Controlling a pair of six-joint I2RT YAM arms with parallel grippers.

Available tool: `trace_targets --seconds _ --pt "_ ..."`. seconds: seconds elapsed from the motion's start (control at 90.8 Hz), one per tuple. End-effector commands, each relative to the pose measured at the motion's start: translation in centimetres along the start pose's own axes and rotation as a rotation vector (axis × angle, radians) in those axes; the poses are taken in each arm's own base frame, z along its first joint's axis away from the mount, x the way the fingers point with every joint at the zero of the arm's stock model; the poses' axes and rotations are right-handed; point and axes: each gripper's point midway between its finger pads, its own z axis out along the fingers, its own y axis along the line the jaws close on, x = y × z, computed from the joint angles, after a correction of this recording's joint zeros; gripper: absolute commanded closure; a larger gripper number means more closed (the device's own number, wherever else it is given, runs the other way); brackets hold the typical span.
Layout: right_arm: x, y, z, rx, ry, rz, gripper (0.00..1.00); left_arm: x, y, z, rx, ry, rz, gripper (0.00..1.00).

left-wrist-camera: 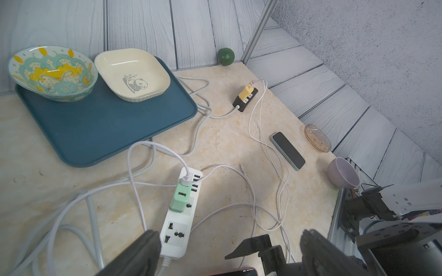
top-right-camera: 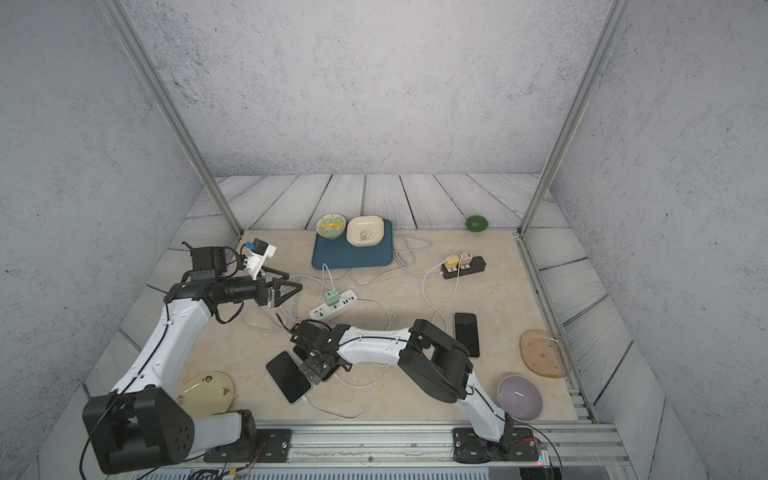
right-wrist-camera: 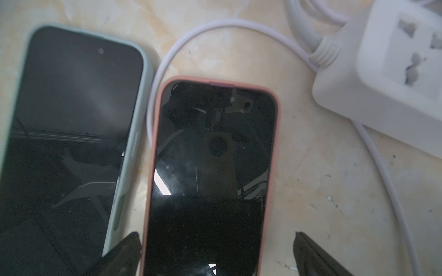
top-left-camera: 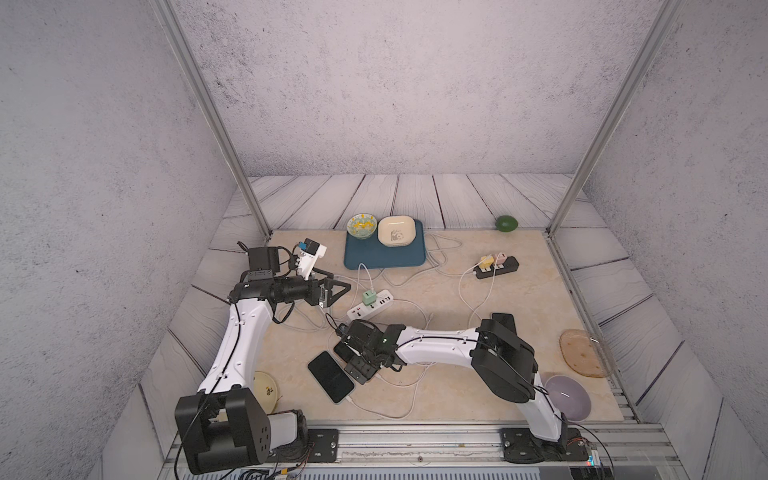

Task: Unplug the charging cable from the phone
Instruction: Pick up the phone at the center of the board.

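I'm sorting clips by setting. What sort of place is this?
Probably a staged robot test booth: wall panels on an aluminium frame, left arm and right arm mounted on a rail, phones and power strips on the tabletop.

beige tabletop (top-left-camera: 540, 316), phones (top-left-camera: 331, 377), power strips (top-left-camera: 376, 305), blue tray (top-left-camera: 384, 255)

Soft, even light; right wrist view blurry, reflections on pink phone (right-wrist-camera: 210, 155).

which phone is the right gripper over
The pink-cased phone: it lies between the jaws of the open right gripper. The mint-cased phone lies alongside, the third phone apart.
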Motion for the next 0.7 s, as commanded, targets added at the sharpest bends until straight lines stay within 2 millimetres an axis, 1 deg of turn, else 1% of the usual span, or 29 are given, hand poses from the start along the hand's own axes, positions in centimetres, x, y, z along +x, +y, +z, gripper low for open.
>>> trace_targets --seconds 0.0,0.154,0.286,0.429,0.561,0.694 --pt "0.6 0.3 0.5 -0.001 0.037 -0.007 0.01 -0.1 -0.4 -0.4 0.017 -0.020 0.002 0.02" --pt "0.8 0.3 0.8 -0.002 0.045 -0.008 0.02 -0.1 -0.4 -0.3 0.017 -0.020 -0.001 0.02" --pt "1.1 0.4 1.0 -0.003 0.053 -0.012 0.07 -0.1 -0.3 -0.3 0.017 -0.020 -0.004 0.02" --pt "1.3 0.4 1.0 -0.003 0.061 -0.018 0.15 -0.2 -0.4 -0.3 0.018 -0.022 -0.003 0.02" --pt "1.0 0.2 0.4 0.002 0.048 -0.019 0.22 -0.2 -0.3 -0.3 0.019 -0.022 -0.008 0.02" --pt "0.3 -0.4 -0.9 0.026 0.017 -0.020 0.27 -0.3 -0.3 -0.4 0.018 -0.024 -0.010 0.02"
